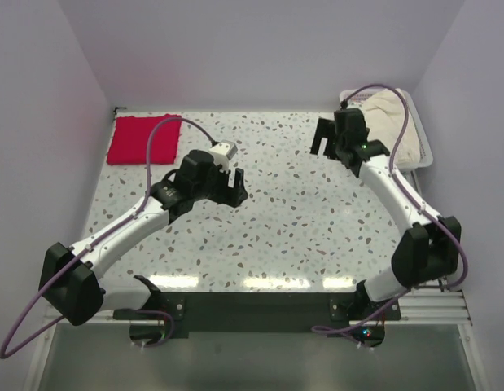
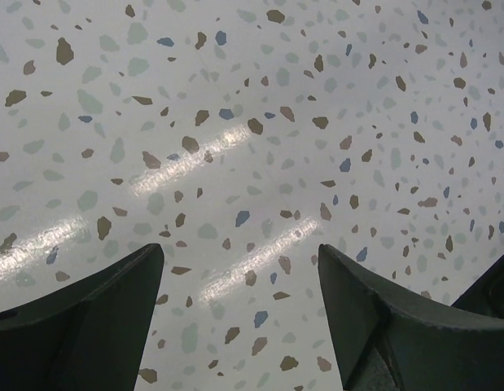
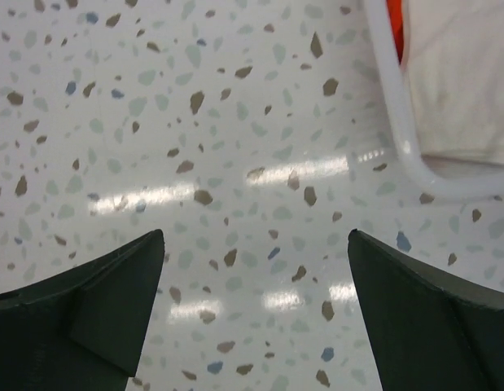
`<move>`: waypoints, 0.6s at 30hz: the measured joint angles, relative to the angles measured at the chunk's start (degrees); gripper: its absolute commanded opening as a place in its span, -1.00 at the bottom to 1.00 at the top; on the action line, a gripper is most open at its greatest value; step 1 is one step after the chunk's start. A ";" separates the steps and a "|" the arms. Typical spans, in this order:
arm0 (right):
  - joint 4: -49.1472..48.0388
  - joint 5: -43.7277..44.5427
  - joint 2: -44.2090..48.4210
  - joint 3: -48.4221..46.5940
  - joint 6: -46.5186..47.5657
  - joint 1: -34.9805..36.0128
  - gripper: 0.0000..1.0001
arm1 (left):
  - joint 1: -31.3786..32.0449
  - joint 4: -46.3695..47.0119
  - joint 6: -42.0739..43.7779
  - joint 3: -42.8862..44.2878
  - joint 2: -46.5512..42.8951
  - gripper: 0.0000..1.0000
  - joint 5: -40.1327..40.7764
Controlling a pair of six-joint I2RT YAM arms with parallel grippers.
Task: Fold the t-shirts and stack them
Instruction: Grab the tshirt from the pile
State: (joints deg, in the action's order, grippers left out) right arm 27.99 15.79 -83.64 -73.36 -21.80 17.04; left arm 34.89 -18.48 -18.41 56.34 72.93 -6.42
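Cream-white t-shirt [image 1: 388, 122] in basket [image 1: 425, 147] | crimson-pink t-shirt [image 1: 144, 140] on table [image 1: 300, 220]

A white table [image 1: 300, 220] with little brown, grey and blue specks sits between plain pale walls [image 1: 260, 49] at the left, back and right. Long bright stripes of light [image 1: 268, 283] shine on the tabletop near its front edge
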 measured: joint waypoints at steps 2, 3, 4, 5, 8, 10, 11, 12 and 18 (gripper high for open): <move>-0.09 -0.04 -5.35 -5.05 0.57 -2.99 0.95 | 0.00 -0.02 0.00 -0.02 -0.09 0.64 -0.02; -0.26 -0.11 -8.07 -7.63 0.74 -5.09 0.94 | 0.00 0.00 0.00 -0.04 -0.22 0.64 0.00; -0.20 -0.28 -10.25 -9.73 0.79 -6.99 0.94 | 0.00 0.00 0.00 -0.11 -0.44 0.64 0.02; -0.15 -0.46 -12.46 -11.78 0.74 -9.20 0.93 | 0.00 0.02 0.00 -0.22 -0.81 0.64 0.04; -0.20 -0.96 -17.84 -16.96 0.26 -15.74 0.90 | 0.00 -0.04 0.00 -0.44 -1.90 0.64 0.37; -0.15 -1.31 -20.55 -19.65 -0.07 -19.02 0.89 | 0.00 -0.02 0.00 -0.44 -2.45 0.64 0.63; -0.20 -1.29 -22.01 -20.94 -0.24 -20.52 0.89 | -0.02 -0.02 0.00 -0.44 -2.62 0.64 0.68; -0.35 -1.27 -23.21 -22.01 -0.33 -21.70 0.89 | -0.07 -0.02 0.00 -0.46 -2.80 0.64 0.70; -0.37 0.87 -27.96 -24.52 -0.61 -24.41 0.88 | -0.17 -0.02 0.00 -0.48 -2.99 0.64 0.72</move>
State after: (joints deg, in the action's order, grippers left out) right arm 27.62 16.67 -111.59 -97.89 -22.41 -7.38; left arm 34.72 -18.50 -18.41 55.86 69.93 -5.69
